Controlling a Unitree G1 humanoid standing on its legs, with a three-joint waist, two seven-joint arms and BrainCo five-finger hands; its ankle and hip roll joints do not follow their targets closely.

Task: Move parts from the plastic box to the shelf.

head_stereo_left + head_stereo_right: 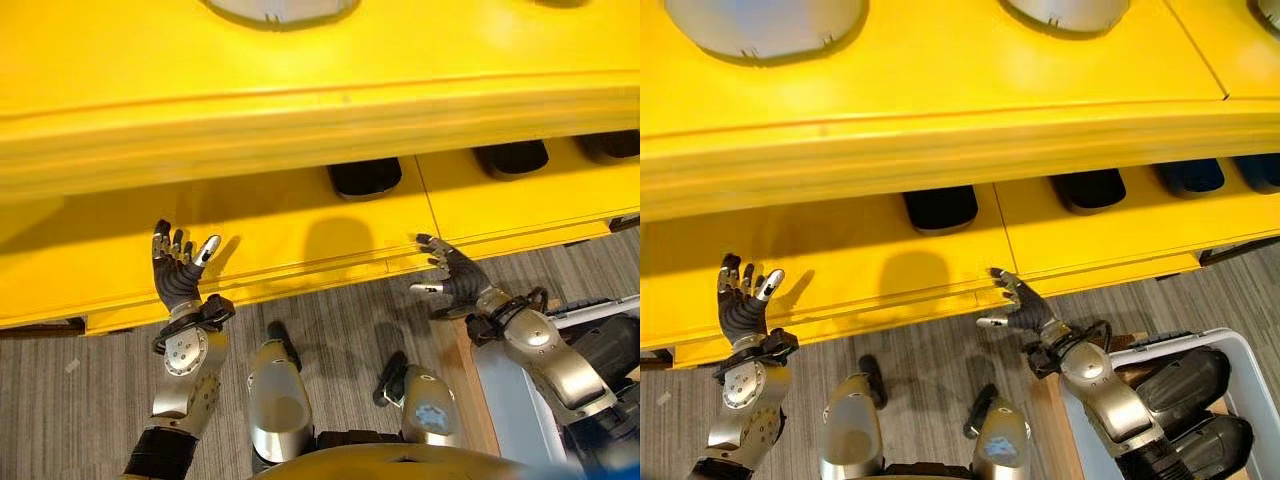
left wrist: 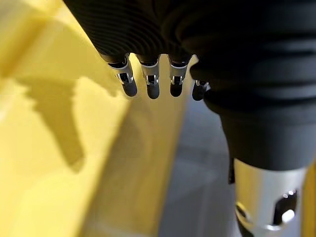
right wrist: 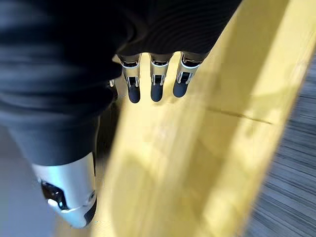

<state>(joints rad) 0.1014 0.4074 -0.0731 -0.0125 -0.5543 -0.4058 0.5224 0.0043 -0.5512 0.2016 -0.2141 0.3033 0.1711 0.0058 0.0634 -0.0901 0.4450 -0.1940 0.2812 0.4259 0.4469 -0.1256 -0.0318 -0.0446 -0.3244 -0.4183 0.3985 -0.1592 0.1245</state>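
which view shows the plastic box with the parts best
The right eye view: the plastic box sits at lower right with its pale rim and dark parts inside. The left eye view catches just a corner of it; the wrist views show yellow shelf.

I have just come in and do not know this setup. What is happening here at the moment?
The robot stands at a yellow shelf, both hands open and holding nothing. The left hand and the right hand are raised at the front edge of the lower level. Dark parts already lie further back on that level. A white plastic box with more dark parts stands on the robot's right.
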